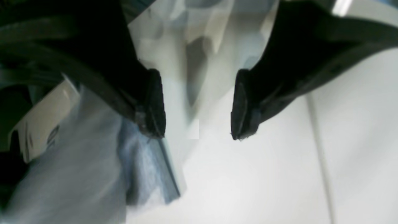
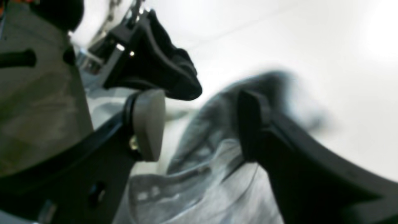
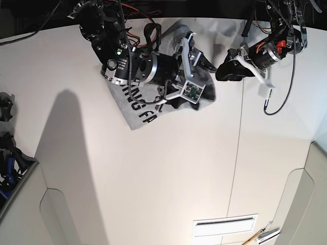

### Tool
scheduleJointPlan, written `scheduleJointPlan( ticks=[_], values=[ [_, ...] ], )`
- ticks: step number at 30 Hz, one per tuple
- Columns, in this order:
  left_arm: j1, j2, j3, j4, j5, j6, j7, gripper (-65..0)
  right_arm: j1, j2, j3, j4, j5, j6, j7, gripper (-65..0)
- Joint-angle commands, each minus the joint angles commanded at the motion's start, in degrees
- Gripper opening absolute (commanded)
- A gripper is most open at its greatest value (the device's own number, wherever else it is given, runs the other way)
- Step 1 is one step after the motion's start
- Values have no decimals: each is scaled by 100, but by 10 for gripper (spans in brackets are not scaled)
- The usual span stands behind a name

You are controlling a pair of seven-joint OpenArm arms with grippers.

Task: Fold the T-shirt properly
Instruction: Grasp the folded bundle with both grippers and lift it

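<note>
The T-shirt lies crumpled at the far middle of the white table, with black lettering showing on its near-left flap. My right gripper hovers over the shirt's right part. Its jaws are open, and grey cloth shows between and beyond the fingers. My left gripper is just right of the shirt's edge, above bare table. In the left wrist view it is open and empty, with blurred shirt fabric at the lower left. The left gripper also shows in the right wrist view.
A black cable loops down from the left arm at the right. A table seam runs front to back. A vent slot and a small tool lie at the near right. Dark equipment stands at the left edge.
</note>
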Motion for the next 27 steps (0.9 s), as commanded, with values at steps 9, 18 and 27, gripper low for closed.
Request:
scheduleJointPlan(
  ticks=[9, 18, 27],
  values=[
    [2, -17, -422, 7, -131, -115, 46, -281, 164, -404, 2, -66, 247, 0, -2, -288],
    [50, -15, -737, 664, -1169, -115, 708, -529, 166, -398, 813, -63, -245, -2, 437, -290],
    [144, -11, -343, 1248, -1296, -115, 767, -597, 164, -380, 2684, -63, -243, -2, 533, -650]
  ],
)
